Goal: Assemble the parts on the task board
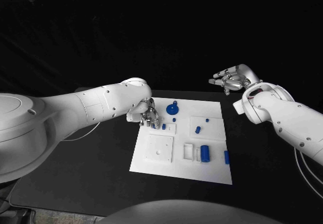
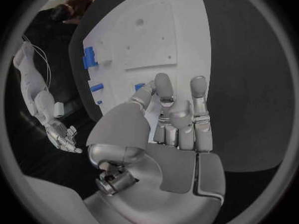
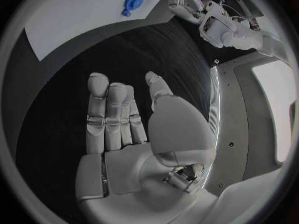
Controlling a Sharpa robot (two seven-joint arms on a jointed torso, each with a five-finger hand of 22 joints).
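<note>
The white task board [image 1: 212, 172] lies in the middle of the black table. A round blue part with a tab [image 1: 172, 109] sits near its far edge, and the right wrist view shows this round part [image 3: 132, 0] too. A blue cylinder [image 1: 204, 153] lies in a recess and a blue bar [image 1: 227, 157] lies near the right edge. My left hand [image 1: 149, 116] hangs over the board's far left corner with its thumb and a finger pinched together. It holds a small blue peg, and its fingertips [image 2: 163, 82] are close to another. My right hand [image 1: 231, 78] is raised beyond the far right corner, fingers spread and empty.
Several more small blue pieces [image 1: 198, 129] stand on the board's middle. A raised white square plate [image 1: 160, 148] takes up the board's left part. Black table [image 1: 80, 177] surrounds the board. A cable [image 1: 87, 133] runs under the left arm.
</note>
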